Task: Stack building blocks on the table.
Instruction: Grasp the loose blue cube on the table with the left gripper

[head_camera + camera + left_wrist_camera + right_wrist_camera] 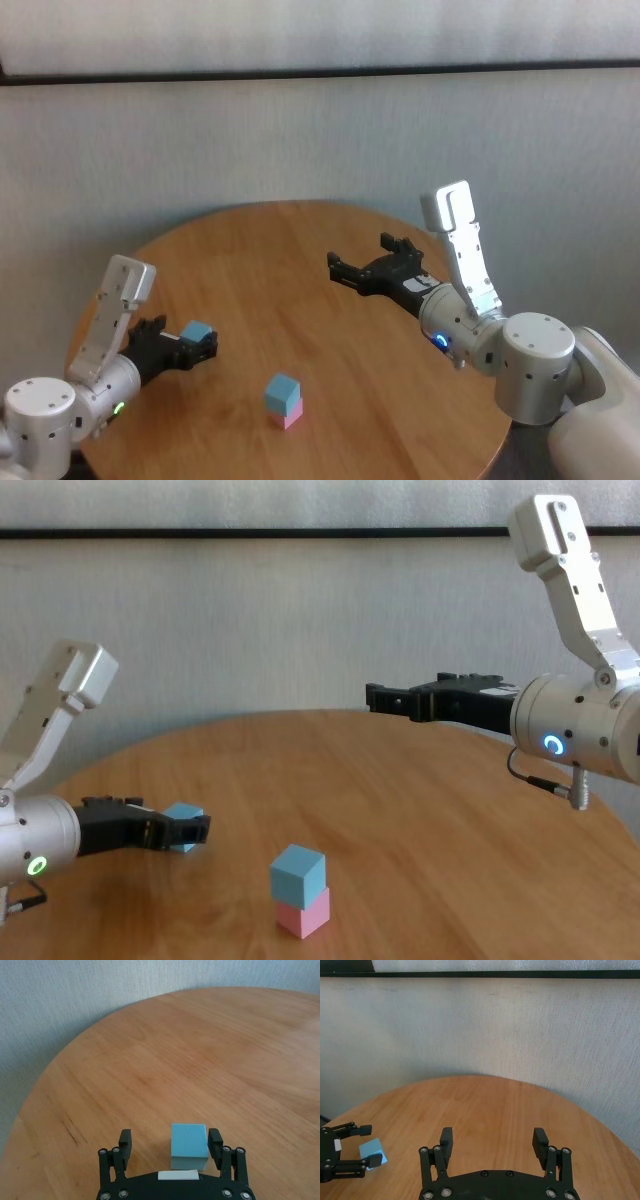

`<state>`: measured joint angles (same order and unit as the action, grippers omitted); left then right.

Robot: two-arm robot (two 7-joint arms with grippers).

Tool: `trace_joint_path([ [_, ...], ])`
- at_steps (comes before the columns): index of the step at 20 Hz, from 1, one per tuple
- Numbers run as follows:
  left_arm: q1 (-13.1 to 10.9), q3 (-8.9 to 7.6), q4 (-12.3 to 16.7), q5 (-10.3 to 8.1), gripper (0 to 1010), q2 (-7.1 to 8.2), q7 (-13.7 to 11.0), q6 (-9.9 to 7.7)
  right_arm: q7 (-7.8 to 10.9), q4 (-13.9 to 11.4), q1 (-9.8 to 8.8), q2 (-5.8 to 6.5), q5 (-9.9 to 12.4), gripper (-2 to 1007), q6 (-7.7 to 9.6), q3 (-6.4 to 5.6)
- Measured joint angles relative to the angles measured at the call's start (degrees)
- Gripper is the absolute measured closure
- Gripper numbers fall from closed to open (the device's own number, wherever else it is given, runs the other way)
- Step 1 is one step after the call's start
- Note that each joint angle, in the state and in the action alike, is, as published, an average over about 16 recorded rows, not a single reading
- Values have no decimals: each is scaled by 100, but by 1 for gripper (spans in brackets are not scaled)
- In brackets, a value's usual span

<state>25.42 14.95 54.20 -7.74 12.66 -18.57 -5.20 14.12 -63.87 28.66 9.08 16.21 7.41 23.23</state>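
Note:
On the brown round table (pixel 320 310), a light blue block (pixel 283 391) sits on top of a pink block (pixel 291 418) near the front middle; the chest view shows the same blue block (pixel 298 872) and pink block (pixel 303 917). A second light blue block (pixel 197 331) rests on the table at the left. My left gripper (pixel 203 345) is open and low around it. In the left wrist view this block (pixel 189 1146) lies between the fingers, close to one finger (pixel 215 1141) with a gap to the other. My right gripper (pixel 358 252) hovers open and empty above the table's right half.
A pale wall stands behind the table. The table's curved far edge (pixel 485 1079) shows in the right wrist view, which also shows the left gripper (pixel 367 1145) and its block (pixel 371 1150) farther off. Bare wood lies between the stack and both grippers.

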Motion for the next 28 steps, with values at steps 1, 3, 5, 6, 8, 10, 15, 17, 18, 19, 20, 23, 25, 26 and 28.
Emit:
trace_joint_path([
  [1,5,2,-7,0,10,-1,-4,-18,0,0,0,0,0,0,0,0],
  [3,14,7,-18,2,10,-2,-11,-50,0,0,0,0,0,0,0,0],
  [5,22,14,-27,7,10,-2,-16,-71,0,0,0,0,0,0,0,0],
  [6,25,18,-32,10,10,-2,-20,-77,0,0,0,0,0,1,0,0],
  [8,33,25,-42,16,10,-1,-26,-87,0,0,0,0,0,1,0,0],
  [10,39,33,-49,22,12,1,-31,-96,0,0,0,0,0,1,0,0],
  [15,48,49,-54,35,39,6,-41,-112,0,0,0,0,0,0,0,0],
  [17,47,48,-52,36,64,6,-37,-111,0,0,0,0,0,1,0,0],
  [18,46,47,-51,35,80,6,-35,-109,0,0,0,0,0,1,0,0],
  [19,46,46,-50,35,98,6,-33,-108,0,0,0,0,0,0,0,0],
  [20,45,45,-49,35,119,6,-31,-107,0,0,0,0,0,0,0,0],
  [23,43,43,-46,35,193,5,-25,-102,0,0,0,0,0,0,0,0],
  [25,42,41,-43,35,254,4,-23,-100,0,0,0,0,0,0,0,0],
  [26,41,41,-42,35,286,4,-22,-98,0,0,0,0,0,0,0,0],
  [28,40,40,-40,34,353,4,-20,-96,0,0,0,0,0,0,0,0],
])
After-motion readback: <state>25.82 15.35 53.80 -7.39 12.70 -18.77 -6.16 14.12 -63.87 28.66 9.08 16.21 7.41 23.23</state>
